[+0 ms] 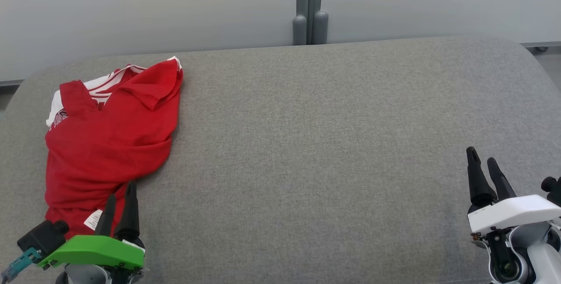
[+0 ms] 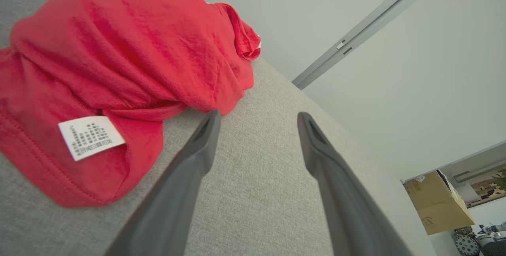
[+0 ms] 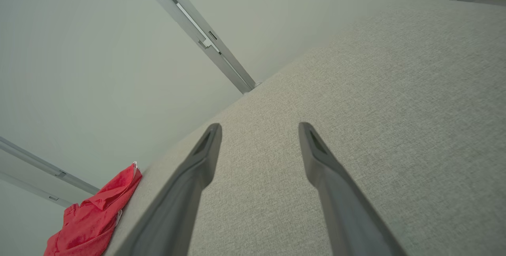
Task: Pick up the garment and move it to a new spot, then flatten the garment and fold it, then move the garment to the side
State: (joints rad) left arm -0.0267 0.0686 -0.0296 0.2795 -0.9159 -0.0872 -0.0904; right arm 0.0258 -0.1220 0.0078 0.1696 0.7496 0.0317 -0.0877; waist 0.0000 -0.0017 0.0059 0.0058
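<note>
The garment (image 1: 109,139) is a red shirt with white striped trim, lying crumpled at the left end of the grey fabric surface (image 1: 307,143). A white care label shows near its lower hem (image 2: 91,136). My left gripper (image 1: 120,194) stands open at the garment's near edge, its fingertips just beside the cloth (image 2: 118,58) with nothing between them. My right gripper (image 1: 482,159) is open and empty over bare fabric at the lower right, far from the garment (image 3: 95,220).
The grey surface has rounded far corners and ends at a pale wall with a grey vertical post (image 1: 310,8). A cardboard box (image 2: 438,202) sits beyond the surface in the left wrist view.
</note>
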